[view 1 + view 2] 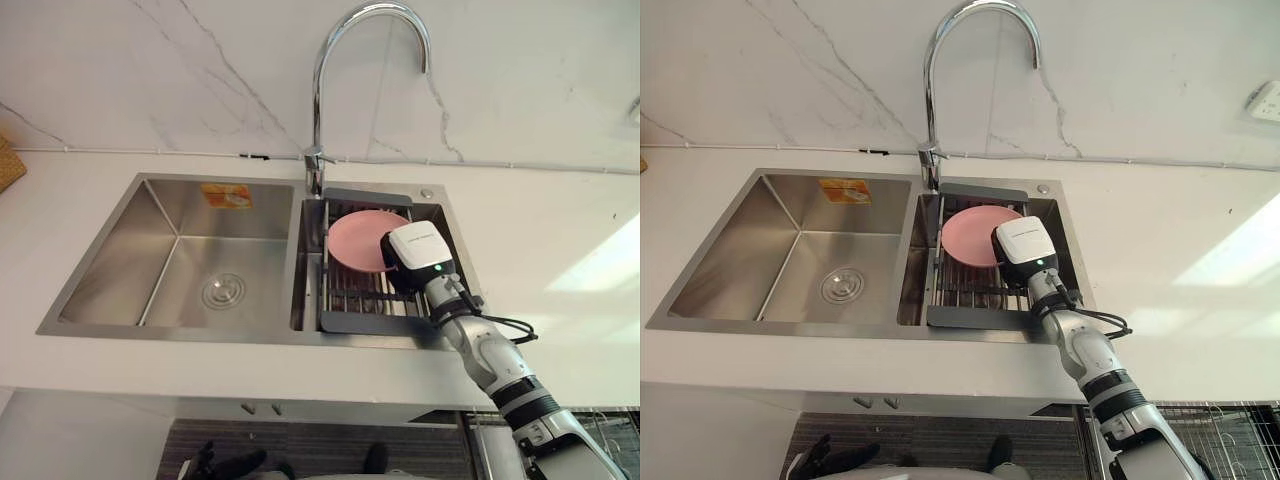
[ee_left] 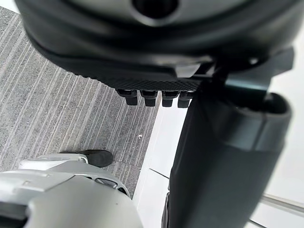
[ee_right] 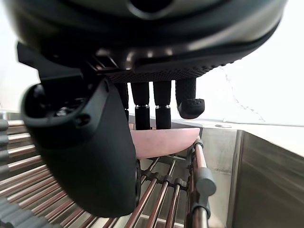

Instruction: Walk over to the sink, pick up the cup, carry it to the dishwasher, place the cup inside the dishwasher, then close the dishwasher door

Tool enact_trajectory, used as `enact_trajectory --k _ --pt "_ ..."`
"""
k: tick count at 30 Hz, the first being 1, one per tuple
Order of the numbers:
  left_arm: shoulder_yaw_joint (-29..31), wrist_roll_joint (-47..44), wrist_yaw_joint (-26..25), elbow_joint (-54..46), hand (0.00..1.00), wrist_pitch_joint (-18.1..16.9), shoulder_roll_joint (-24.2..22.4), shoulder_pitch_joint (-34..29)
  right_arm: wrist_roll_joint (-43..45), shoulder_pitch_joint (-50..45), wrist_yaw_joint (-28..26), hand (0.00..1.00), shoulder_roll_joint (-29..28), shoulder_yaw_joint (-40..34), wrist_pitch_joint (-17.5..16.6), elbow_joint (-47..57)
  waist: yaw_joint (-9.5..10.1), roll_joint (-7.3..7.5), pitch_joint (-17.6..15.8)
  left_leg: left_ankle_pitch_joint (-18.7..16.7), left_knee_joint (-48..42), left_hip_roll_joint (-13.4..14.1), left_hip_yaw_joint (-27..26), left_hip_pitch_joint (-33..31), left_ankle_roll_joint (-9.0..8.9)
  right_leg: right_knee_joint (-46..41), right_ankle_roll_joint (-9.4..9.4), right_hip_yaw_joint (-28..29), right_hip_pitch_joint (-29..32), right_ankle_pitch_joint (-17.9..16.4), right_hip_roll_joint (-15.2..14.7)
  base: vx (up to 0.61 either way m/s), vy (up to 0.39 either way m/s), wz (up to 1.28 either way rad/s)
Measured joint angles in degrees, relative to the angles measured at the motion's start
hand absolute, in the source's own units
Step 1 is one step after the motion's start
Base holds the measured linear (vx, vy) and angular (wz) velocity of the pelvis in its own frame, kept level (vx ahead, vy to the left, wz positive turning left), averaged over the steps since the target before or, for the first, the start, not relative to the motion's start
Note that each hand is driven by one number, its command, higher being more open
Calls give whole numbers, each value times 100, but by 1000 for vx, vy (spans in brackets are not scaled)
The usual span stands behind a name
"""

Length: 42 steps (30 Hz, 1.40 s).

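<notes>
White surface [image 1: 560,220] with steel sink [image 1: 130,290] | pink dish [image 1: 355,240] lay on rack [image 1: 360,322] in right basin | right hand [image 3: 156,71] over it, fingers [image 3: 142,111] straight, unclamped | left hand [image 2: 152,76] relaxed above carpet [image 2: 57,95]

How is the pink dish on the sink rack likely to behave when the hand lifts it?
The pink dish looks stiff and smooth, so it may slip in the right hand. It seems shallow and thin, so it is probably light. It rests on the rack, so a push would likely slide it along the bars, not tip it.
</notes>
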State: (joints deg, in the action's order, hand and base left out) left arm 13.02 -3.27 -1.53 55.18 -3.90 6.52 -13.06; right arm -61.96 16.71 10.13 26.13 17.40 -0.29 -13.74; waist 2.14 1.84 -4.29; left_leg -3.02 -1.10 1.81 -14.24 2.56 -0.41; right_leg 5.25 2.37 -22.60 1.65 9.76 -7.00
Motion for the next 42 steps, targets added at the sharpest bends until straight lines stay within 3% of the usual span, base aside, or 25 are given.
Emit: enact_trajectory --k 7,10,15,27,31,34,36,39,42 --pt "8 0 -44 5 100 -24 -4 -39 453 -185 7 0 65 -235 -15 345 -55 -15 -20 -1 -3 -2 -10 5 0 0 2 15 1 -1 0 0 0 0" --pt "12 0 -62 8 100 -24 -1 -38 452 -184 -28 0 101 -485 -206 434 -59 -26 -27 -3 -6 4 -15 7 -2 0 2 21 0 -1 5 0 0 0" --pt "12 -3 -54 32 100 -19 0 -24 909 -181 -768 0 409 -560 -441 818 -62 -26 -27 -5 -6 11 -19 29 -4 0 2 26 -20 -1 11 0 0 0" --pt "22 -3 -93 135 100 -19 -2 -53 1083 -182 -900 0 415 -650 -157 1143 -138 -25 -26 -5 -13 13 -21 69 -1 0 0 29 -62 1 8 0 0 0" --pt "63 162 -108 -94 100 -12 -55 -134 1319 -592 -806 0 409 -1506 -192 2234 -144 -25 -26 -31 -28 19 -42 95 15 -2 0 79 -86 2 11 0 0 -1" --pt "62 277 -101 -317 100 46 -92 -265 1512 -747 -583 0 396 -2023 -176 2664 -148 -27 -26 -167 -233 -23 8 184 10 -29 19 501 -141 15 20 2 30 -32" --pt "65 244 -106 -363 100 16 -147 -378 1610 -708 -518 0 381 -2117 -205 2700 -74 -72 -34 -444 -574 0 453 211 -17 -30 22 911 -141 80 102 -21 43 -99" --pt "20 266 -89 -363 100 -40 -170 -394 1685 -905 -373 0 329 -2261 -234 2861 -210 -149 -81 -835 -1000 -4 259 185 -26 -33 76 1478 -8 130 126 -81 70 -96" --pt "-108 300 -53 -376 100 -46 -172 -350 1739 -1272 -303 0 279 -2652 -226 3094 -353 -226 -136 -1126 -1469 -86 66 -88 73 -197 137 1999 376 234 154 -110 138 -88"
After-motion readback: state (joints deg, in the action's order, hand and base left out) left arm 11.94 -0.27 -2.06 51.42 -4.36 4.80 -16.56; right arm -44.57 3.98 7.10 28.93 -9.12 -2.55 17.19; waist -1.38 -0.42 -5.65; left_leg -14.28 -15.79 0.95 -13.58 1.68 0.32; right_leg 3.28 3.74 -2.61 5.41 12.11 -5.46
